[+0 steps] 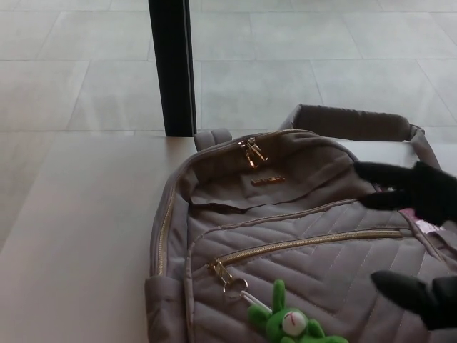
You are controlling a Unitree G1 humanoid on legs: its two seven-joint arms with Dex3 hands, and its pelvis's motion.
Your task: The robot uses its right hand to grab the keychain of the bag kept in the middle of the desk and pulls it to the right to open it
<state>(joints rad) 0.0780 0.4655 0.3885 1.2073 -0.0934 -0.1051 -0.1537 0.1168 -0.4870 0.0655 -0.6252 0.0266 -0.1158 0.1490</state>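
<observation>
A grey quilted backpack (pixel 300 236) lies on the desk (pixel 78 243) with its front facing up. Its gold front-pocket zipper (pixel 314 241) runs across the quilting, with the pull at the left end (pixel 218 270). A green plush keychain (pixel 289 321) hangs from that pull at the bottom edge of the view. My right hand (pixel 418 239) comes in from the right above the bag, open, with fingers spread. Its upper fingers (pixel 389 182) hover over the bag's right shoulder, and its thumb (pixel 403 289) is over the lower right quilting. It is well to the right of the keychain and holds nothing.
A black post (pixel 171 68) stands behind the desk's far edge. A padded strap (pixel 353 123) extends behind the bag to the right. A second pair of gold zipper pulls (pixel 251 152) sits at the bag's top. Grey tiled floor lies beyond.
</observation>
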